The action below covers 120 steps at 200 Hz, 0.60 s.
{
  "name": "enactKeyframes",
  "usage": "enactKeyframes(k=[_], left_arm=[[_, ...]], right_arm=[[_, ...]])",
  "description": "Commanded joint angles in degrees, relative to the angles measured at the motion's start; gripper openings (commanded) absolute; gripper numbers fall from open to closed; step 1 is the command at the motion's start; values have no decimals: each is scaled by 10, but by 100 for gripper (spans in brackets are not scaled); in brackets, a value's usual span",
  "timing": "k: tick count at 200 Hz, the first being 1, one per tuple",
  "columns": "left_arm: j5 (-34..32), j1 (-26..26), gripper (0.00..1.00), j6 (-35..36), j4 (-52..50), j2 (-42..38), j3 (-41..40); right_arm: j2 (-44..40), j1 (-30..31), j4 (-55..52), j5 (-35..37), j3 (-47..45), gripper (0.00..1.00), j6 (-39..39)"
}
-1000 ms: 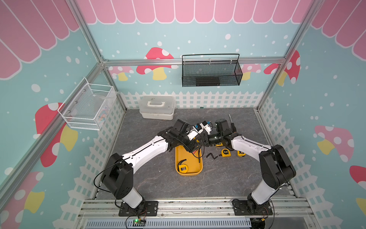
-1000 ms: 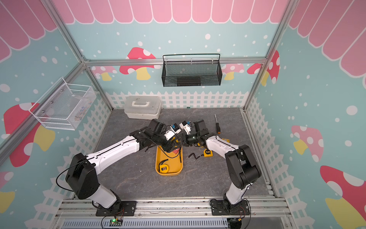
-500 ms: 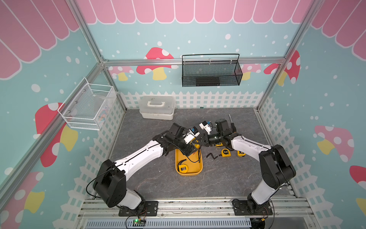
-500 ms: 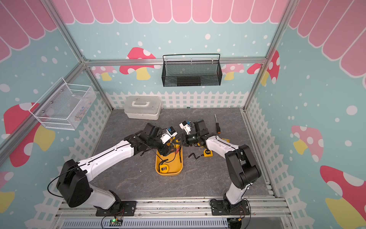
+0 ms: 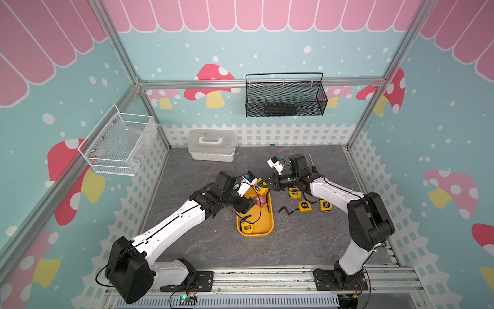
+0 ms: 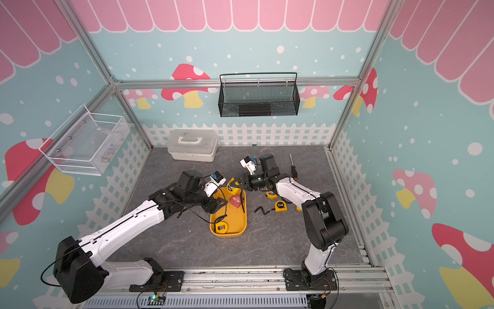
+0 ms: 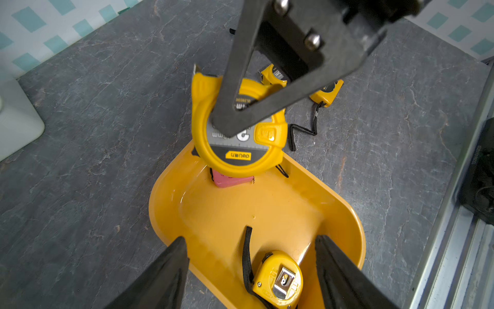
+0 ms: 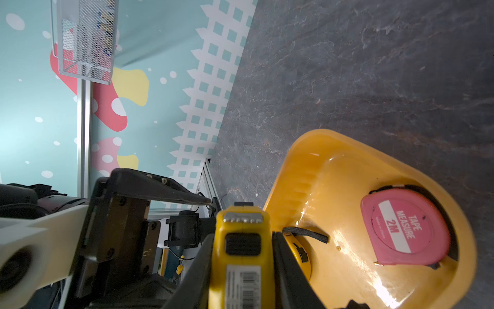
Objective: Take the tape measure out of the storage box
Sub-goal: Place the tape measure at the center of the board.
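The right wrist view shows what both top views leave tiny: the right gripper clamped on the flat sides of the yellow tape measure. The left wrist view places that tape measure over the far rim of the storage box, above a pink tape measure (lying inside). The left gripper hangs empty with its jaws apart over the near end, by a second yellow tape measure.

Glossy plastic storage box; matt tabletop

2 tape measures in storage box; 4 others right.
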Motion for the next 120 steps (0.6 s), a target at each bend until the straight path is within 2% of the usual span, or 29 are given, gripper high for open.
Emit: enactKeyframes(k=[1,52,120], left_arm=[[0,2,76,-10,-6,8,3],[18,2,76,-7,-3,30,15],[27,2,76,-5,11,47,14]], right_arm=[[-12,-18,-28,-9,35,31,-22],[-56,-86,-109,-3,70,31,-73],[-126,-224,-165,10,2,31,-123]])
